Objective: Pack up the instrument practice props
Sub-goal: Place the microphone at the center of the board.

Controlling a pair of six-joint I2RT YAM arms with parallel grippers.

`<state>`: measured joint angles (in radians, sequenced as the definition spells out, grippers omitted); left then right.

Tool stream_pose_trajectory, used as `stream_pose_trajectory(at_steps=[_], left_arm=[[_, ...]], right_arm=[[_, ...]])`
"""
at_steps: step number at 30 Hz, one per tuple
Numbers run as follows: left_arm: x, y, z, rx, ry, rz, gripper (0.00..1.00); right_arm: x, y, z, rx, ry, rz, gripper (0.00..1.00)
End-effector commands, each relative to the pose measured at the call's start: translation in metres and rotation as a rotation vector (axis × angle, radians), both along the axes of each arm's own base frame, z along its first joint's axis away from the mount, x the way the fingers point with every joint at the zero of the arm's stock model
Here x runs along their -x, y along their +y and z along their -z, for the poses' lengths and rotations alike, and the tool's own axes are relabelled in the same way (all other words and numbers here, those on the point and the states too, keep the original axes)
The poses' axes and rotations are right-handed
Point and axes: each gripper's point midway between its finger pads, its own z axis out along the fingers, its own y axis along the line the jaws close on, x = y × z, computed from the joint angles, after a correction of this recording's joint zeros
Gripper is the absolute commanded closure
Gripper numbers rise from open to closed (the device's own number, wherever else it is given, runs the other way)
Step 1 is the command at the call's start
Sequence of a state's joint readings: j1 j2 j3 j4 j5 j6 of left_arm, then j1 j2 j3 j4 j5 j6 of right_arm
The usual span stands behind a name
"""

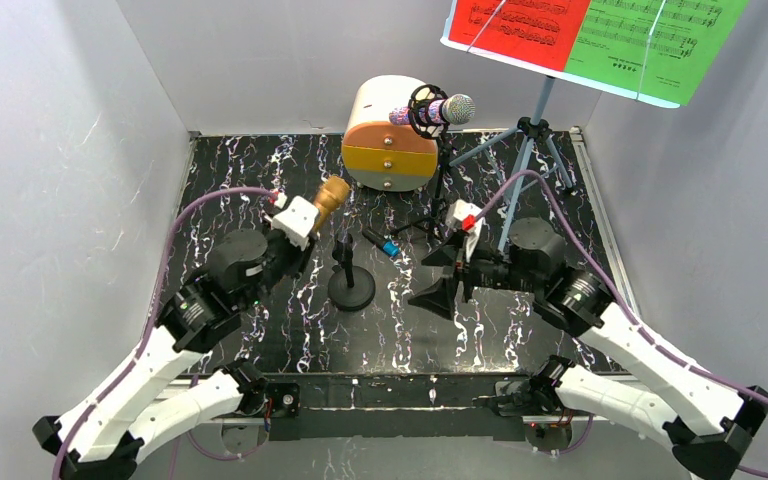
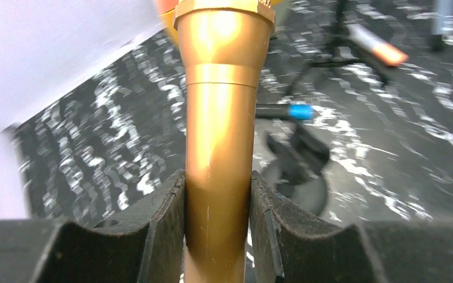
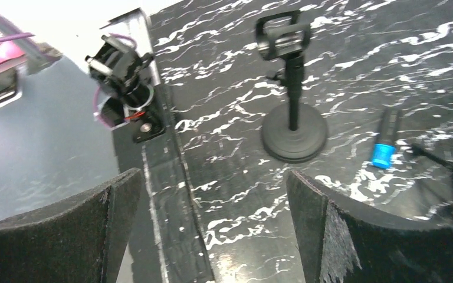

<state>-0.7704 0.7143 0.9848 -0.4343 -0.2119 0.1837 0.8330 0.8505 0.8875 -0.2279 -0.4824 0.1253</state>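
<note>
My left gripper [image 1: 310, 216] is shut on the handle of the gold microphone [image 1: 331, 196], held above the table left of centre. In the left wrist view both pads press the gold microphone [image 2: 220, 118] at my left gripper [image 2: 218, 197]. My right gripper [image 1: 440, 277] stands open with nothing between its fingers, just right of an empty black round-base mic stand [image 1: 350, 285]; the right wrist view shows that stand [image 3: 294, 115] ahead of the open right gripper [image 3: 212, 191]. The silver-headed purple microphone [image 1: 438, 110] sits in a black tripod at the back. Red [image 1: 520, 25] and green [image 1: 660, 40] music sheets rest on the pale-blue tripod [image 1: 526, 150].
The round cream-and-orange drawer cabinet [image 1: 388, 145] stands at the back centre. A small black plug with a blue tip [image 1: 384, 244] lies on the marbled black table [image 1: 230, 190], and it shows too in the right wrist view [image 3: 384, 144]. Grey walls close in both sides.
</note>
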Motion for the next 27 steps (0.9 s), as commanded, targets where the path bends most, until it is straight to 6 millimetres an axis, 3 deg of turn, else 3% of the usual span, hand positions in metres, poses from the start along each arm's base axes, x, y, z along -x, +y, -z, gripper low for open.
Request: stream_pose_trajectory(at_steps=[1,6,11,16,22,27], left_arm=[[-0.042,0.060,-0.015,-0.094,-0.125,-0.433,1.00],[-0.080,0.097,0.004,-0.280,-0.136,-0.661,1.00],[-0.131,0.140,0.055,-0.321,-0.038,-0.774,1.00],[-0.178,0.187,0.104,-0.233,0.026,-0.826,1.00],[-0.201,0.242,0.140,-0.245,0.072,-0.862,1.00],[-0.223,0.265,0.173,-0.218,0.118,-0.846,1.00]], right_arm=[[-0.022,-0.020,-0.008,0.028,-0.109,0.154,0.01],[-0.029,-0.032,-0.003,0.053,-0.132,0.227,0.01],[-0.028,-0.038,0.003,0.045,-0.138,0.247,0.01],[-0.027,-0.044,0.012,0.051,-0.146,0.266,0.01],[-0.025,-0.048,0.019,0.052,-0.147,0.274,0.01],[-0.022,-0.044,0.023,0.048,-0.143,0.244,0.01]])
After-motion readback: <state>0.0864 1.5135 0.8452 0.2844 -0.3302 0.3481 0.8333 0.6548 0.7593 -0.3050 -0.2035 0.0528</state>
